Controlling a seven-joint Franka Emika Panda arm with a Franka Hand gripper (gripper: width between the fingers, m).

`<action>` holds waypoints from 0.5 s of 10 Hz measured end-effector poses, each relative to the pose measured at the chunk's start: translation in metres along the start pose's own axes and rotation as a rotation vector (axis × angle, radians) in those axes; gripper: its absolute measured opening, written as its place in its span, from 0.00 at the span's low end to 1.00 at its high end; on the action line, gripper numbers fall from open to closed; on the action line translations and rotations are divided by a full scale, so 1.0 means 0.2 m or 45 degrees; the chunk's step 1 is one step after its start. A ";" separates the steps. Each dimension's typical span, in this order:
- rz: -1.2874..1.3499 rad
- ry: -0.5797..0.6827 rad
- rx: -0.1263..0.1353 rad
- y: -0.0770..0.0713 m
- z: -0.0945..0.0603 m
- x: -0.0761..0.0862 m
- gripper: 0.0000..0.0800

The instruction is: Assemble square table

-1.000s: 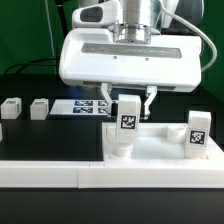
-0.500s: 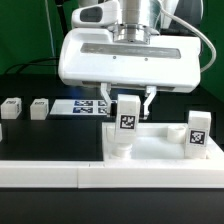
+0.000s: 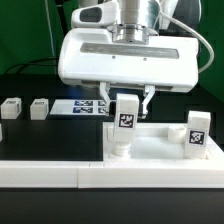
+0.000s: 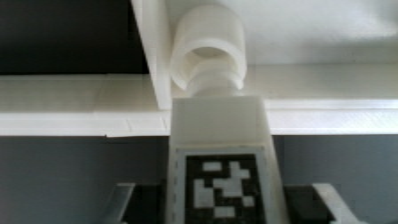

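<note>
Exterior view: the gripper (image 3: 128, 108) hangs at a tilt over the near corner of the square tabletop (image 3: 160, 148) on the exterior view's left, with a finger on either side of the head of an upright leg (image 3: 127, 124). A sliver of dark seems to show between each finger and the leg, but the pincer is clamped on it. That leg stands in the corner with its tag facing the camera. A second leg (image 3: 197, 134) stands upright in the corner on the exterior view's right. Two more legs (image 3: 10, 107) (image 3: 38, 108) lie loose on the black table, well apart from the slab, and the marker board (image 3: 88, 105) lies flat to the right of them. A long white rail (image 3: 50, 172) runs along the front.

Wrist view: the leg's tagged face (image 4: 222, 185) fills the middle, with a dark finger pad (image 4: 128, 205) close at each side; contact is not clear here. Beyond the leg a rounded white form (image 4: 210, 55) sits against the slab's rim (image 4: 71, 100). It may be the leg's stem or the socket.

My judgement is that the step in hand is seating this leg in its corner socket. The next move calls for a firm, centred grip and a turn about the leg's own axis, kept plumb so that it does not cross or tip. Two legs remain to fetch.
</note>
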State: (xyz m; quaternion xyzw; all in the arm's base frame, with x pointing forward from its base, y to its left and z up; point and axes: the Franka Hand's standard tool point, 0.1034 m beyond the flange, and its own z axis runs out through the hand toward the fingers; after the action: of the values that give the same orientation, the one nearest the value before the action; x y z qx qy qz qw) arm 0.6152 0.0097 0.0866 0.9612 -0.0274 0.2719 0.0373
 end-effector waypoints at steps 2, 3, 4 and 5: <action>-0.005 0.018 -0.004 0.00 0.00 0.01 0.36; -0.006 0.025 -0.005 0.01 0.01 0.01 0.36; -0.007 0.026 -0.005 0.01 0.00 0.01 0.36; -0.010 0.028 -0.004 0.01 0.00 0.02 0.36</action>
State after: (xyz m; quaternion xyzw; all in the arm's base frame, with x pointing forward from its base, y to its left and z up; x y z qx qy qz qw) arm 0.6173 0.0081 0.0888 0.9582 -0.0236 0.2822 0.0404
